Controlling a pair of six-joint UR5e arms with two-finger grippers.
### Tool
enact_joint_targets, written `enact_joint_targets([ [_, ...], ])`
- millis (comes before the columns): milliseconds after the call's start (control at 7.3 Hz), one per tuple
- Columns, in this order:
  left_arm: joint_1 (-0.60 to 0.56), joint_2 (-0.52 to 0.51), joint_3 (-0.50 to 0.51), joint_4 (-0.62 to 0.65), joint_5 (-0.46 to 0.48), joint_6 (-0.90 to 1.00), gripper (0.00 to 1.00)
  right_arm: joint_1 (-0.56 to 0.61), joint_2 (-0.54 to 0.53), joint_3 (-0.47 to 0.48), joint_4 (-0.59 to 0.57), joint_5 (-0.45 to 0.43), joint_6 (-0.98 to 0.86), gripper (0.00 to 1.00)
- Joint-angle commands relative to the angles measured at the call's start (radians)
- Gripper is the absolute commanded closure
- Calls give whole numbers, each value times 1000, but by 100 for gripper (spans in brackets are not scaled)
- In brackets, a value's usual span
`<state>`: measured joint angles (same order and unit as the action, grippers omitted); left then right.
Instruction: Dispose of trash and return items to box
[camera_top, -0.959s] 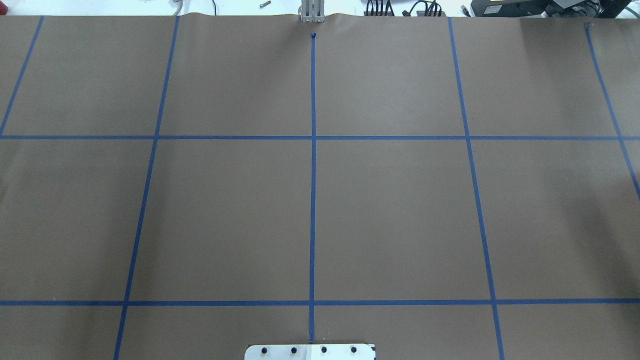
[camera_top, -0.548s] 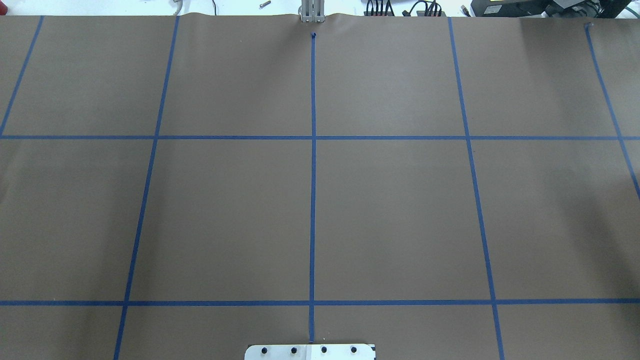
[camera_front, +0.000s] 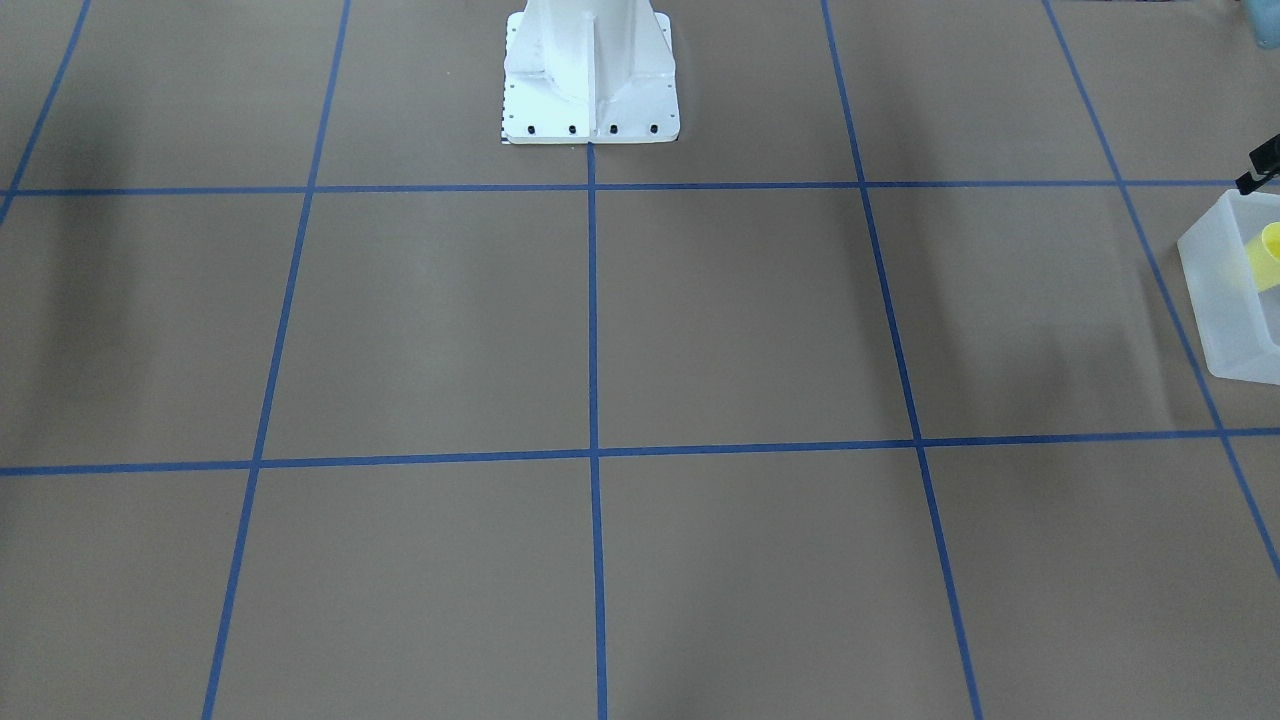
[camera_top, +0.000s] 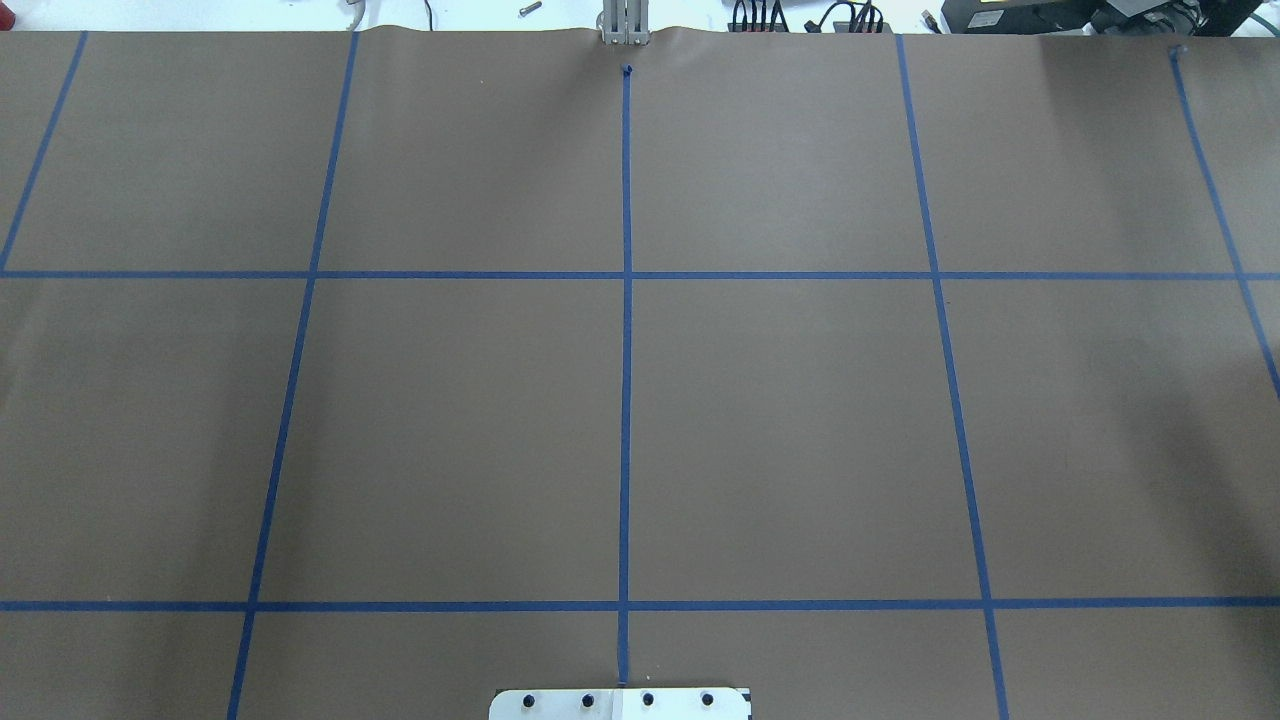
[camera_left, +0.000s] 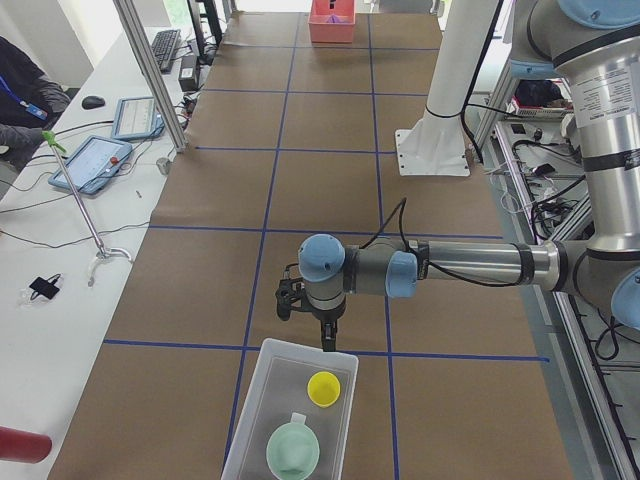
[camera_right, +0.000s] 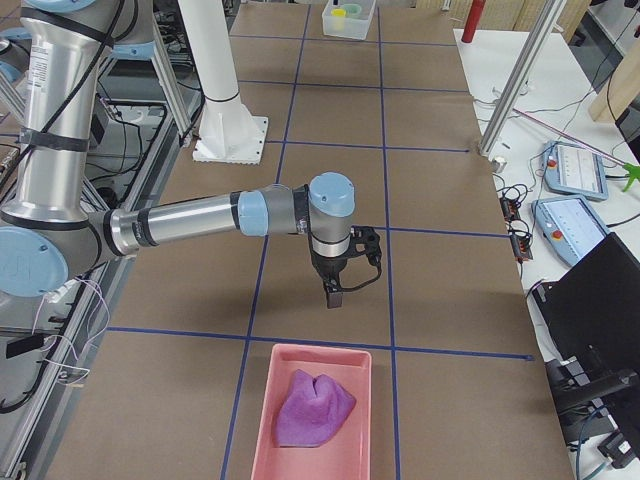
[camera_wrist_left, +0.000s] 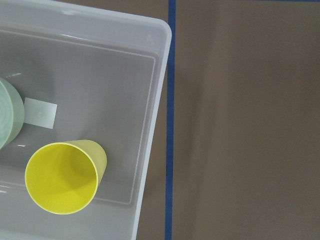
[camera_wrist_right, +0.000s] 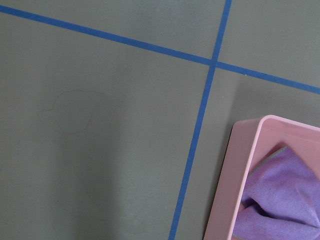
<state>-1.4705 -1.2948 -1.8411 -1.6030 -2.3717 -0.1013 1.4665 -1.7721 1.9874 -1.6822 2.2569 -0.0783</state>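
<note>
- The box (camera_left: 250, 405) sits at the table's end on the robot's left. It's the frosted white bin, and only its corner pokes into the front-facing view (camera_front: 1215, 300).
- The yellow cup (camera_left: 323, 388) is inside it, mouth up, near the end of the box that faces the middle of the table. The left wrist cam looks right down into it (camera_wrist_left: 62, 177).
- The mint-green bowl (camera_left: 292, 450) is in there too, beside the cup and not touching it. A little white sticker (camera_wrist_left: 40, 112) sits on the box floor next to the bowl.
- The left gripper (camera_left: 326, 342) points down right by that end of the box. I can't tell if it's open or closed from this angle.
- The right gripper (camera_right: 335, 298) hangs over bare brown paper near a pink tray (camera_right: 262, 420). Same deal, I can't tell how its fingers stand.
- A crumpled purple cloth (camera_right: 312, 408) lies in the pink tray, and the right wrist cam catches a corner of it (camera_wrist_right: 280, 195).
- The overhead view shows only the table (camera_top: 450, 430) with its blue tape grid.
</note>
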Motion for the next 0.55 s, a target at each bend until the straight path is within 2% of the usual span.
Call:
enact_joint_targets([
  [0, 1, 0, 6, 2, 34, 0, 1, 0, -3, 4, 1, 16, 0, 0],
  [411, 1, -1, 5, 2, 64, -2, 1, 0, -10, 11, -4, 23, 0, 0],
])
